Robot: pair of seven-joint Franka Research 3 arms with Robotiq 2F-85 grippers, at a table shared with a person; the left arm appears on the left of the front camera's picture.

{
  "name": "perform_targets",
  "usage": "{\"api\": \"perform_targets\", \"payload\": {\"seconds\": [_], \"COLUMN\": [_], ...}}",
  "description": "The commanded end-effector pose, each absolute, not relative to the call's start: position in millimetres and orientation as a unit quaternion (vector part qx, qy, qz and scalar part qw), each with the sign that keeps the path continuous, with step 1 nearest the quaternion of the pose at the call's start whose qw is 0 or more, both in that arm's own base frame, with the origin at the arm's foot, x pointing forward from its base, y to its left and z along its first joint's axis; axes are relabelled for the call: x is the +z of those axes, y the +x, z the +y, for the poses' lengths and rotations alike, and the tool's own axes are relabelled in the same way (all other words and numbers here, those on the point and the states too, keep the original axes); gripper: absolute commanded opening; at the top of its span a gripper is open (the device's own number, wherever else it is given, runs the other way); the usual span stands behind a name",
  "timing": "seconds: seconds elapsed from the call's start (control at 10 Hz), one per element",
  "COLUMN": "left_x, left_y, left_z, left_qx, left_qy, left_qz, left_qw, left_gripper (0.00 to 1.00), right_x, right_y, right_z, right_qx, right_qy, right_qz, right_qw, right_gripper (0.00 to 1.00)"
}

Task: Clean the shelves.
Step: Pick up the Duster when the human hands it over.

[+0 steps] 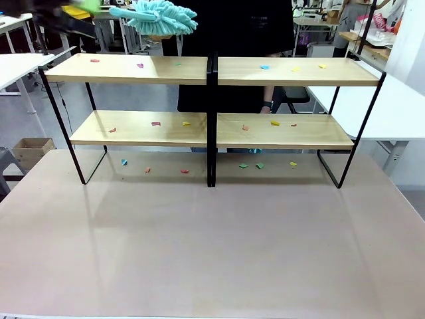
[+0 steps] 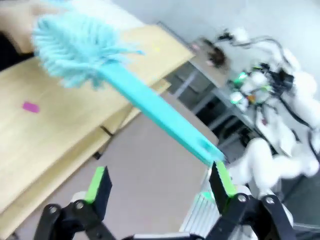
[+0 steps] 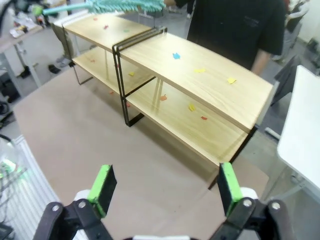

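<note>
The shelves [image 1: 192, 70] stand across the far half of the table [image 1: 212, 246], two units joined at a black middle post. Each unit has an upper and a lower wooden board. Small coloured paper scraps [image 1: 265, 66] lie on all four boards and on the tabletop under the lower ones. A person [image 1: 232, 40] in a black top stands just behind the shelves, near the join.

A teal duster [image 1: 159, 16] hangs in the air above the left unit's upper board. Its fluffy head is over the board's inner half and its handle runs towards the shelves' left end.

In the left wrist view the left gripper [image 2: 160, 180] is above and off the near side of the shelves, towards their left end. Its fingers are spread wide, and the tip of the duster's handle is just beyond them. The upper board with a pink scrap [image 2: 30, 106] lies beyond the fingers, under the duster's head.

The right gripper [image 3: 165, 182] hovers over the table on the near side of the shelves, towards their right end. Its jaws are wide and hold nothing, and it is well apart from the boards.
</note>
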State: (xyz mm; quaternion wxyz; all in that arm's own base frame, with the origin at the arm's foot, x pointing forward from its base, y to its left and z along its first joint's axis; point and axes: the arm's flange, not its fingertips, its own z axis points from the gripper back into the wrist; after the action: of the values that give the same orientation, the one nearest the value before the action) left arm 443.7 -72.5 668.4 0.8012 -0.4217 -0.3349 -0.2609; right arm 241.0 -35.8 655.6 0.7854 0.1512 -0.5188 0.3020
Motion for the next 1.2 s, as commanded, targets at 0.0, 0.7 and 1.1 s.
{"api": "perform_targets", "payload": {"seconds": [0.0, 0.7, 1.1], "left_x": [669.7, 653.2, 645.2], "left_y": [400.4, 495.2, 512.0], "left_z": [-51.4, -85.9, -105.1], "left_qx": [-0.315, -0.18, -0.163], "left_qy": [-0.425, -0.584, -0.593], "left_qz": [-0.369, -0.141, -0.129], "left_qw": [0.764, 0.779, 0.778], "left_gripper": [1.0, 1.0, 1.0], "right_x": [656.0, 656.0, 656.0], "right_y": [240.6, 240.6, 240.6], "right_z": [-36.2, -36.2, -36.2], "right_qx": [0.304, 0.304, 0.304], "right_qy": [0.153, 0.153, 0.153], "right_qz": [-0.52, -0.52, -0.52], "right_qw": [0.783, 0.783, 0.783], "right_gripper": [1.0, 1.0, 1.0]}}
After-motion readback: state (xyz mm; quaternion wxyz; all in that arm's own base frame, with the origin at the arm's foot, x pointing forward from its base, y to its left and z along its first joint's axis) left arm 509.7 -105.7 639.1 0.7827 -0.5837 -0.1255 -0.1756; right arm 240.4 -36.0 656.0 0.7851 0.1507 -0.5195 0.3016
